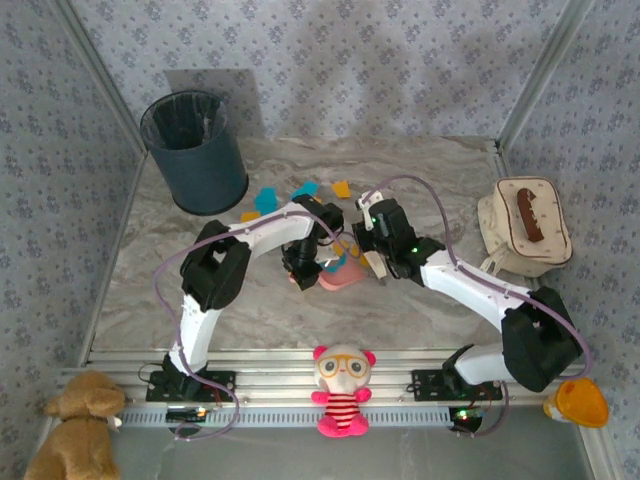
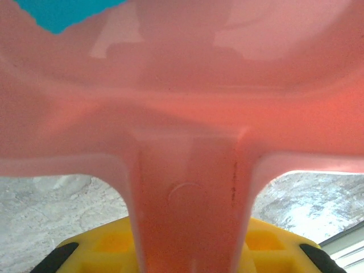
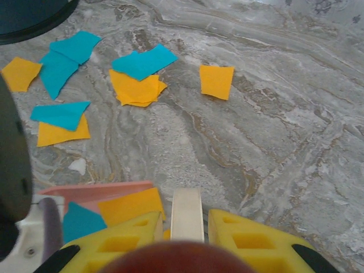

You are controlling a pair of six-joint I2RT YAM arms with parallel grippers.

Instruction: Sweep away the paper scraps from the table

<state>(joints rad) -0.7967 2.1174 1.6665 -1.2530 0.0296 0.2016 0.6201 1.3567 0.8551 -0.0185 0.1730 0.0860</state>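
Note:
Orange and cyan-blue paper scraps (image 3: pixel 136 88) lie scattered on the marble table (image 3: pixel 273 114), seen from above as a cluster (image 1: pixel 268 200) near the bin. A pink dustpan (image 1: pixel 342 276) rests on the table at the centre. My left gripper (image 1: pixel 302 264) is shut on its handle (image 2: pixel 187 205), which passes between the yellow fingers (image 2: pixel 267 242). A blue scrap (image 2: pixel 57 14) lies in the pan, and two orange scraps sit at its lip (image 3: pixel 96 190). My right gripper (image 3: pixel 186 234) is shut on a cream sweeper (image 3: pixel 187 211), just right of the pan (image 1: pixel 375 255).
A dark bin (image 1: pixel 195 150) stands at the back left, close to the scraps. A beige bag (image 1: pixel 525 225) lies at the right edge. Plush toys (image 1: pixel 342 390) sit along the near rail. Bare marble stretches to the right of the scraps.

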